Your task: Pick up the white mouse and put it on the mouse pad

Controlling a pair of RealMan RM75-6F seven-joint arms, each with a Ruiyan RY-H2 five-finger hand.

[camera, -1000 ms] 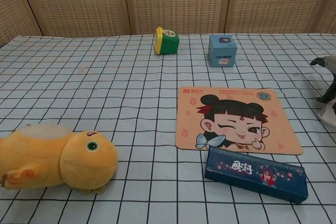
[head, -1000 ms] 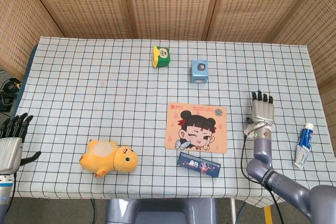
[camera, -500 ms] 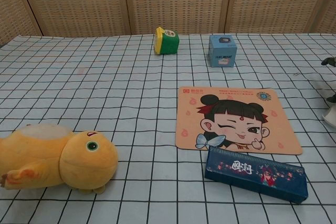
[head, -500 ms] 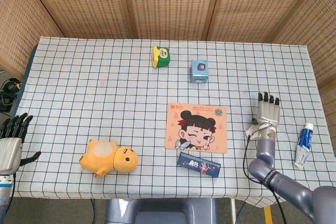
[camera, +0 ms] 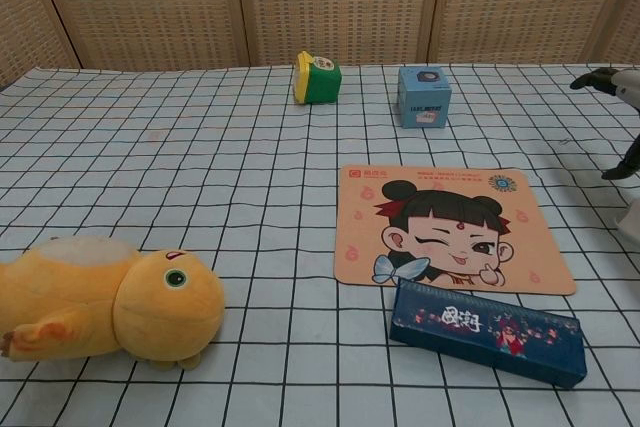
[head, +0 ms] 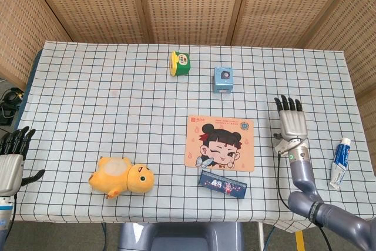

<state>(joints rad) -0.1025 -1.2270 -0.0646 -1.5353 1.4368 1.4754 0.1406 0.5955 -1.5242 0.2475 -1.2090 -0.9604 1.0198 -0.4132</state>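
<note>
- Head view: right robot hand [head: 291, 123] has shifted forward and slightly toward the mouse pad [head: 220, 143] compared with half a second ago; fingers spread, palm down, holding nothing that I can see.
- Head view: left robot hand [head: 10, 160] unchanged at the worktop's [head: 106, 98] near left edge, fingers apart, empty.
- Head view: white mouse partly visible beside the right robot hand's wrist. The rest of it may be hidden under the right robot hand; can't tell.
- Head view: pad is bare, flanked by a blue pencil case [head: 222, 184] at its near edge; toothpaste tube [head: 339, 162] lies right of the right arm, yellow plush toy [head: 121, 176] near left.
- Chest view: right robot hand [camera: 618, 117] now shows more at the right frame edge, fingertips higher than before. Left robot hand not shown here.
- Chest view: mouse pad [camera: 450, 227] empty, white mouse partly in sight at the right frame edge.
- Judgement: pick not confirmed, placement not done; the move reads as repositioning near the pad.
</note>
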